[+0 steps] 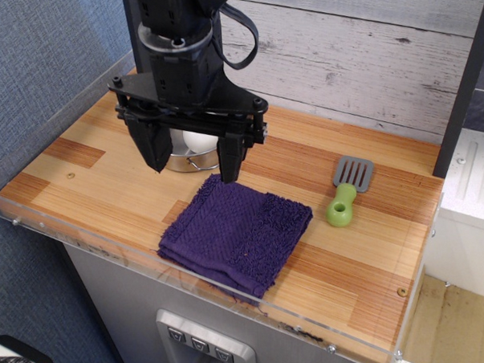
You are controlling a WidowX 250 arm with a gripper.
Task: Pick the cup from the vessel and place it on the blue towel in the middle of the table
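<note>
The white cup (198, 141) sits inside the shiny steel vessel (194, 162) at the back middle of the table (106, 187), mostly hidden behind my arm. My black gripper (193, 163) hangs open in front of and above the vessel, one finger (153, 152) to the left and one finger (229, 159) to the right of it, holding nothing. The purple-blue towel (236, 230) lies flat just in front of the vessel, near the table's front edge.
A grey spatula with a green handle (345, 195) lies to the right of the towel. A clear acrylic rim (149, 262) runs along the table's front and left edges. A grey plank wall stands behind.
</note>
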